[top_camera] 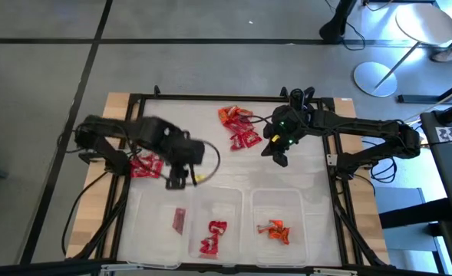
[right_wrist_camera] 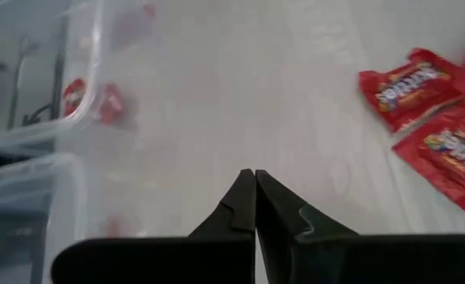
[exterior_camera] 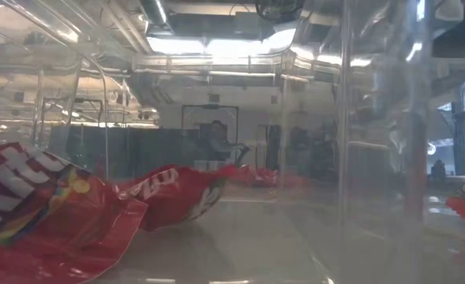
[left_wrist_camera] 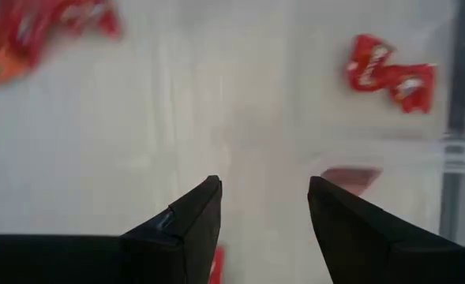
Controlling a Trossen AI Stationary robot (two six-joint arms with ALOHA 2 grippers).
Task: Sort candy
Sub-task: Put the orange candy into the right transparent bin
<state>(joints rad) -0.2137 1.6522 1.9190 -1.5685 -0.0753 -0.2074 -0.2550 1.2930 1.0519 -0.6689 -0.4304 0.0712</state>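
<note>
L gripper (top_camera: 176, 181) fingers apart above bins (top_camera: 158, 201); R gripper (top_camera: 279, 159) fingers closed

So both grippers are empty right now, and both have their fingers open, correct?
Not quite. Both are empty, but only the left gripper is open: the left wrist view shows a clear gap between its fingers over bare table. The right gripper is shut, its fingers pressed together with nothing between them, as the right wrist view shows.
</note>
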